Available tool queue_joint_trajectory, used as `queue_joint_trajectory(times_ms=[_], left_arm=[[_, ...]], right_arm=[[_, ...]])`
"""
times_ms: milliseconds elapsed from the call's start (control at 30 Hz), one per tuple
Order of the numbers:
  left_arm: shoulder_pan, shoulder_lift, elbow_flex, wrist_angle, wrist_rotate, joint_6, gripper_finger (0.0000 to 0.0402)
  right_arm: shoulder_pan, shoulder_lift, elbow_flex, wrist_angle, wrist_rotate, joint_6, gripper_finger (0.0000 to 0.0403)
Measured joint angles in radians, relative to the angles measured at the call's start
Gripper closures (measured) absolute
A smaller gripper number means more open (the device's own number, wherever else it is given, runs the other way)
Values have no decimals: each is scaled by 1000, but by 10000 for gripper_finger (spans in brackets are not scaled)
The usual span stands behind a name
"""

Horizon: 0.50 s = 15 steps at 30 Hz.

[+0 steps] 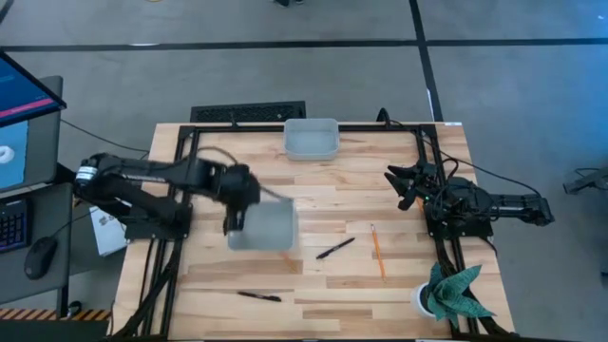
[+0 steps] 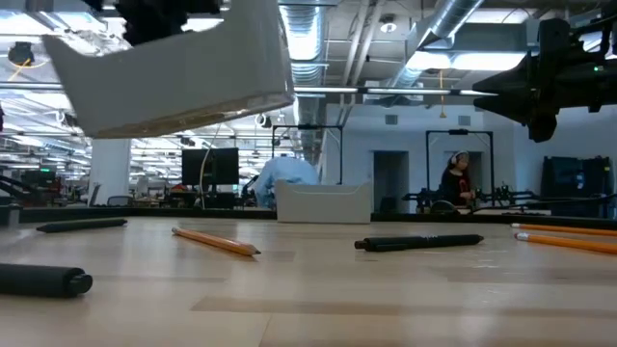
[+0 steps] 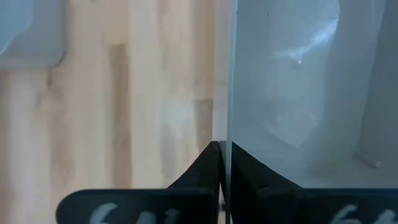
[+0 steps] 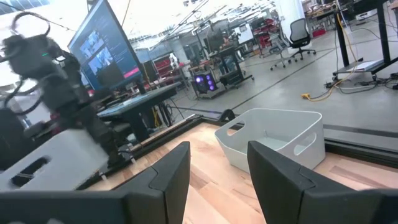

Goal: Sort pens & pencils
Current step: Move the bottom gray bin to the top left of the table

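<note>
Left gripper [image 1: 231,221] fingers pinch the wall of a pale grey rectangular plastic bin [image 1: 264,226], held tilted clear of the wooden table [image 1: 323,180] near its left edge. Right gripper [image 1: 407,185], fingers spread and empty, waits near the right edge. Black pens [image 1: 335,248] and orange pencils [image 1: 377,251] lie loose toward the front edge. Step in hand: probably bin placement. Next: set it flat, then pick.

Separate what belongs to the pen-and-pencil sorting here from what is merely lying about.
Job:
- pens
- pencil
- bin held off the table by the left gripper
- second bin at the far edge
- right gripper, open, waiting

Lying about:
- potted plant
- keyboard
</note>
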<state>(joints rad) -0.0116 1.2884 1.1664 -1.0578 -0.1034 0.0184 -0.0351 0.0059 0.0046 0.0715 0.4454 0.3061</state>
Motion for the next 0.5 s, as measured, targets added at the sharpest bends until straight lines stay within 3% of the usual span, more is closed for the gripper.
queue_joint_trajectory(times_ms=[200,500], left_arm=[[235,1,75,-100,15,169,401],[549,8,146,-86,12,431,401]], right_arm=[[0,0,0,0,0,-1,221],[0,0,0,0,0,-6,221]])
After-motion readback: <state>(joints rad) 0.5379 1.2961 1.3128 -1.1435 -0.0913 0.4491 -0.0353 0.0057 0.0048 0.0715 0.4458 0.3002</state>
